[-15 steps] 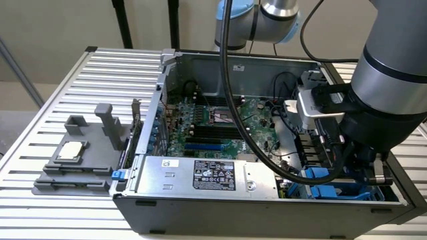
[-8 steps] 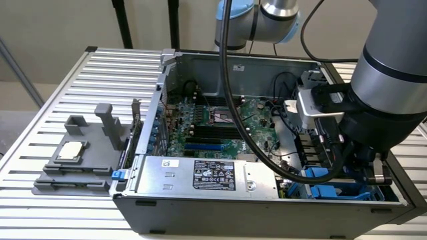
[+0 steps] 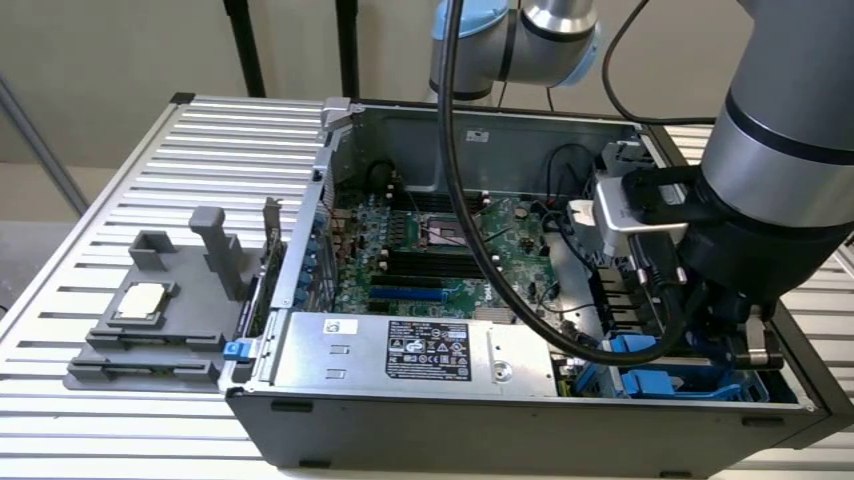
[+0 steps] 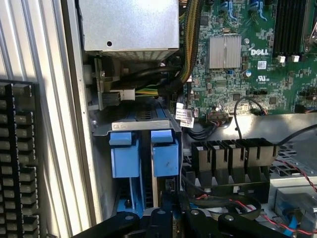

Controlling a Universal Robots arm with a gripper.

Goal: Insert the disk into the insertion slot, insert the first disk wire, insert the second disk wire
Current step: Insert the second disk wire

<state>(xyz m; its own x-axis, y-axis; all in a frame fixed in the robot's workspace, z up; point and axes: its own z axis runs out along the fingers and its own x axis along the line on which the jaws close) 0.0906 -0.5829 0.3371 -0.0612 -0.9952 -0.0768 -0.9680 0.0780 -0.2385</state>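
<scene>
1. Grip: my gripper [image 4: 161, 224] is down over the drive cage, jaws set narrow and closed on the blue-framed end of the disk [image 4: 165, 157]
2. The disk stands on edge in the insertion slot [image 4: 143, 127], just beside the silver power-supply box [image 4: 129, 25]
3. A second blue frame [image 4: 124, 157] fills the bay next to it, equally near the power-supply box
4. Black and yellow cables [image 4: 148, 84] run between the power-supply box and the slot
5. My arm [image 3: 774, 200] reaches down on the exterior view's right of the power-supply box
</scene>
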